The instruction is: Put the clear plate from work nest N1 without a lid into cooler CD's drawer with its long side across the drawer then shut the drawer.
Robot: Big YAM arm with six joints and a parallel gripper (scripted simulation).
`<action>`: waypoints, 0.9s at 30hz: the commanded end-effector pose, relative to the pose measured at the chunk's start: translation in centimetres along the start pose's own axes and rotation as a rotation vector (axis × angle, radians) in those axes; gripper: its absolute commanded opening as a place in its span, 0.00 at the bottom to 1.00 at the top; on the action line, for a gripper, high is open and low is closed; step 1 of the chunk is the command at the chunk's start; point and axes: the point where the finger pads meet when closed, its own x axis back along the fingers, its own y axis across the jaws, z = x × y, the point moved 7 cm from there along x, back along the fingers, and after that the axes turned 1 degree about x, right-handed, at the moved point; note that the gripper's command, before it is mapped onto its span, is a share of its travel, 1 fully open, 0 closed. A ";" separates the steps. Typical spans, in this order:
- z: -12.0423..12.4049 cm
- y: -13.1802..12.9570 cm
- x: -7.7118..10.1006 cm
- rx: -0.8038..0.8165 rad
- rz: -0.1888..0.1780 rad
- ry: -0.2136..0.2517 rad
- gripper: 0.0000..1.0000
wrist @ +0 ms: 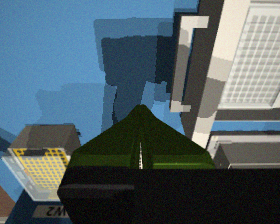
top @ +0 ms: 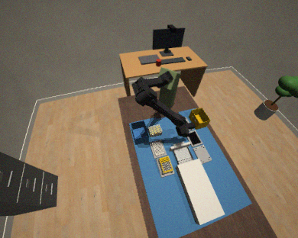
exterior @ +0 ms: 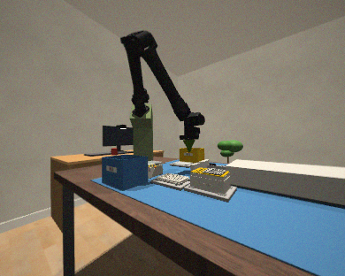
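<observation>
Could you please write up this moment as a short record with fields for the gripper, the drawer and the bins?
gripper: green-fingered gripper shut, nothing held, hanging above the blue mat
drawer: the cooler's drawer with pale bar handle is open; a clear gridded plate shows beyond the handle
cooler: long white housing
bins: yellow bin beside the gripper; blue bin across the mat
tip box: yellow-topped box, lid off

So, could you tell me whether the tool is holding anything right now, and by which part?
Nothing is held: the tool is shut, its green fingers pressed together, empty.
</observation>
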 end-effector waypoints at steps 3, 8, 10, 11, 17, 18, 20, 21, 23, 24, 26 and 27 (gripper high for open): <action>0.6 0.2 -0.3 0.001 -0.007 0.003 0.00; 0.6 0.2 -0.3 0.001 -0.007 0.003 0.00; 0.6 0.2 -0.3 0.001 -0.007 0.003 0.00; 0.6 0.2 -0.3 0.001 -0.007 0.003 0.00; 0.6 0.2 -0.3 0.001 -0.007 0.003 0.00; 0.6 0.2 -0.3 0.001 -0.007 0.003 0.00; 0.6 0.2 -0.3 0.001 -0.007 0.003 0.00; 0.6 0.2 -0.3 0.001 -0.007 0.003 0.00; 0.6 0.2 -0.3 0.001 -0.007 0.003 0.00; 0.6 0.2 -0.3 0.001 -0.007 0.003 0.00; 0.2 0.2 -0.7 0.004 -0.006 0.002 0.00; 0.3 0.1 -0.9 0.001 -0.003 0.003 0.00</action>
